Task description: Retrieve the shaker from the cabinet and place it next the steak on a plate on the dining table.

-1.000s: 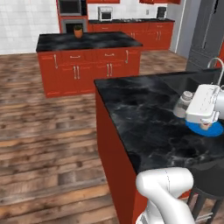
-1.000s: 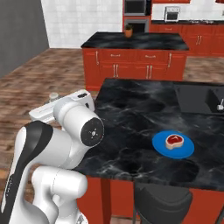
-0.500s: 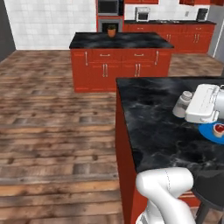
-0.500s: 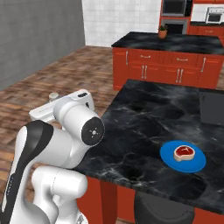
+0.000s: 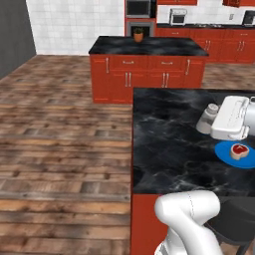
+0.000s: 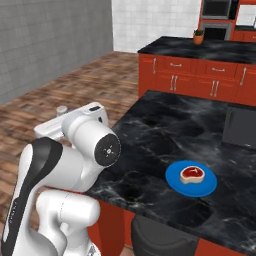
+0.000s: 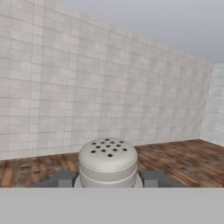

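The pincer (image 7: pixel 108 180) is closed on the small grey cylindrical shaker (image 7: pixel 108 162), its perforated silver-white cap facing the hand view; left base view shows it (image 5: pixel 208 118) over the black marble worktop (image 5: pixel 169 144), near the round blue plate (image 5: pixel 225 151) bearing the raw red steak (image 5: pixel 239 151).

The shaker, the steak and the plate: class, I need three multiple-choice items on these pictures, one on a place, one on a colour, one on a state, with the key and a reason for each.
1. Where does the steak lie?
A. on the plate
B. on the wood floor
C. on the far island

2. What colour is the plate?
A. white
B. blue
C. green

3. What state is the shaker in?
A. lying on the dining table
B. standing on the plate
C. held in the gripper

Key: 1 A, the meat sits on the round plate on the black marble top. 2 B, the plate is bright blue in both base views. 3 C, the hand view shows its holed cap between the two fingertips.
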